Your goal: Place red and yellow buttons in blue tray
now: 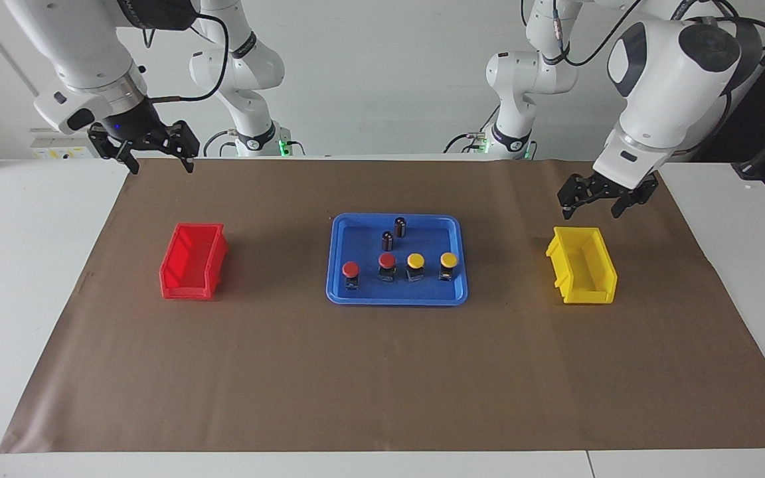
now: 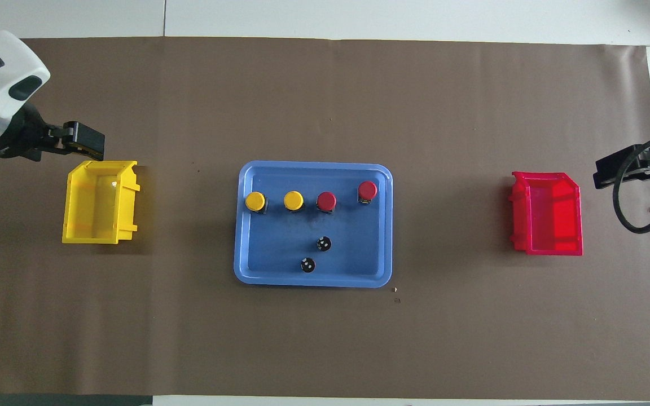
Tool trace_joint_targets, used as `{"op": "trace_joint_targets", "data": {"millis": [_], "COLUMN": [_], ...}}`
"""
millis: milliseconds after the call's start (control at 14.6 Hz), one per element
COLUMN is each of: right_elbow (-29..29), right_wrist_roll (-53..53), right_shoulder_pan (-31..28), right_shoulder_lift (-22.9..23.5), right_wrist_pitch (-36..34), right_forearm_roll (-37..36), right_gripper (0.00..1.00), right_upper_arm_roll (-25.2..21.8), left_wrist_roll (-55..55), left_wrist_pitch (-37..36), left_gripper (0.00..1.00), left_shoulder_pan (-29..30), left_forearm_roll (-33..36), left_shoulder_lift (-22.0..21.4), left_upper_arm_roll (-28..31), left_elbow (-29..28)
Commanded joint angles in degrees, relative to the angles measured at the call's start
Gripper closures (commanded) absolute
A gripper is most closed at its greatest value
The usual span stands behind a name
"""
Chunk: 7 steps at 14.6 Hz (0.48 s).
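The blue tray (image 1: 362, 295) (image 2: 280, 276) lies in the middle of the brown mat. Two red buttons (image 1: 350, 269) (image 1: 386, 261) and two yellow buttons (image 1: 415, 261) (image 1: 448, 259) stand upright in a row in it. The overhead view shows the same yellow buttons (image 2: 255, 201) (image 2: 293, 200) and red buttons (image 2: 326, 201) (image 2: 367, 190). My left gripper (image 1: 594, 207) (image 2: 85, 141) is open and empty, up in the air by the yellow bin. My right gripper (image 1: 161, 162) (image 2: 624, 169) is open and empty, and waits raised near the red bin.
Two dark cylinders (image 1: 400, 226) (image 1: 388, 239) stand in the tray, nearer to the robots than the buttons. A yellow bin (image 1: 582, 265) (image 2: 99, 202) sits toward the left arm's end of the table. A red bin (image 1: 193, 261) (image 2: 548, 214) sits toward the right arm's end.
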Motion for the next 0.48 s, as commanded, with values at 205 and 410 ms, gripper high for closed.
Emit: {"op": "trace_joint_targets", "data": {"millis": [205,410], "right_elbow": [-1.05,-1.05], "right_wrist_roll": [-0.80,-0.71], "right_shoulder_pan": [-0.51,-0.42], "right_shoulder_lift": [-0.46,-0.46], "right_wrist_pitch": [1.83,1.83], "right_forearm_roll": [-0.60,-0.60], "right_gripper": [0.00,0.00], "right_upper_arm_roll": [0.06,0.06], "left_wrist_roll": [3.14,3.23], "left_wrist_pitch": [-3.84,-6.56], "left_gripper": [0.00,0.00], "left_shoulder_pan": [1.22,1.31], "left_forearm_roll": [-0.51,-0.59], "left_shoulder_lift": [-2.62,-2.71], "left_upper_arm_roll": [-0.50,-0.33], "left_elbow": [-0.06,2.83]}}
